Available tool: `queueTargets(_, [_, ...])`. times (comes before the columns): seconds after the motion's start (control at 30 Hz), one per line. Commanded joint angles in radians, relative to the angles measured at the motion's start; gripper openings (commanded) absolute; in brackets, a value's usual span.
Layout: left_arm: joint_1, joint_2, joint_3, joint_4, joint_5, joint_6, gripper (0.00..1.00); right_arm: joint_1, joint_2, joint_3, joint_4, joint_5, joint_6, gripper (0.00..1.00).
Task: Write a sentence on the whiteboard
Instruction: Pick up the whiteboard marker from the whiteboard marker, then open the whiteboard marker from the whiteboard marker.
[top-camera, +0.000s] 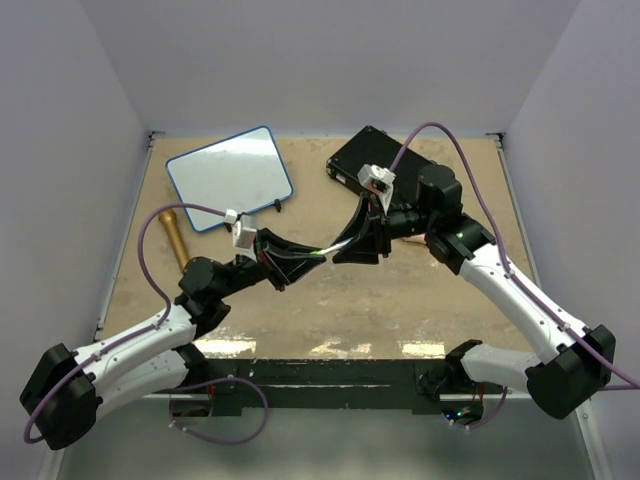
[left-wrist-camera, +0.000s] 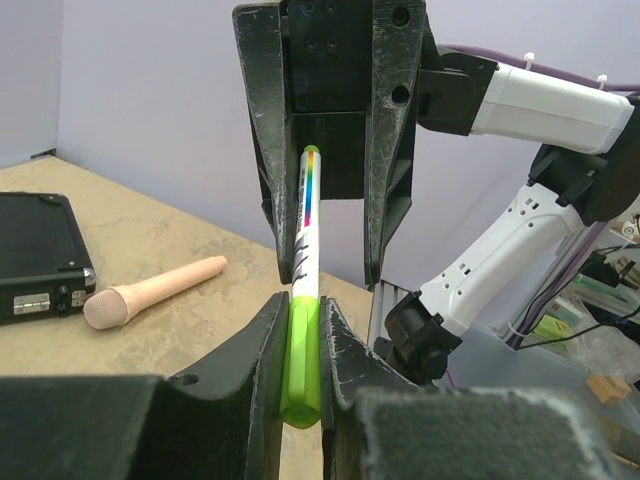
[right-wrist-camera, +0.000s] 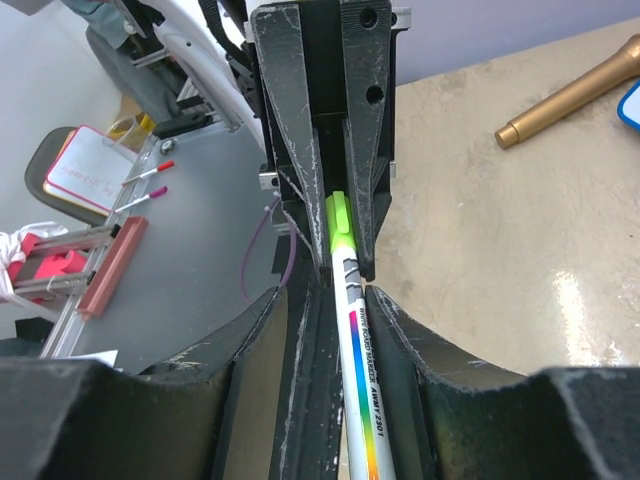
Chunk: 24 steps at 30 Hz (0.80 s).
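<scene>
the marker spans both grippers along one shared axis, its green cap clamped in the left gripper, its barrel between the narrowed, not visibly gripping jaws of the right gripper; the blank whiteboard lies far-left, nearer the left arm

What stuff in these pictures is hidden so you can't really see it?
Marker tip: both wrist views, covered by the green cap.
Whiteboard: right wrist view, only a blue corner shows, cut by the right edge.
Black case: left wrist view, cut off by the left edge.
</scene>
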Motion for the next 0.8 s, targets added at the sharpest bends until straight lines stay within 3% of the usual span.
queueTargets(0.0, [-0.005,0.011,-0.022,0.049,0.016,-0.011,0.0,0.007,-0.006,-0.008,0.078,-0.026,0.045,0.41])
queueTargets(0.27, [-0.005,0.008,-0.028,0.055,0.01,-0.014,0.0,0.009,-0.003,-0.012,0.086,-0.021,0.055,0.27])
queueTargets(0.33, [-0.005,0.009,-0.028,0.055,0.011,-0.014,0.0,0.007,-0.001,-0.014,0.084,-0.026,0.059,0.18])
queueTargets(0.4, [-0.005,0.009,-0.029,0.055,0.01,-0.013,0.0,0.009,-0.001,-0.017,0.086,-0.035,0.062,0.0])
queueTargets(0.6, [-0.003,-0.029,-0.039,0.03,0.041,0.013,0.0,-0.002,-0.017,-0.003,0.069,-0.102,-0.01,0.0])
queueTargets(0.77, [0.093,-0.116,-0.048,-0.031,0.172,0.032,0.0,-0.101,-0.023,0.009,0.018,-0.257,-0.157,0.0])
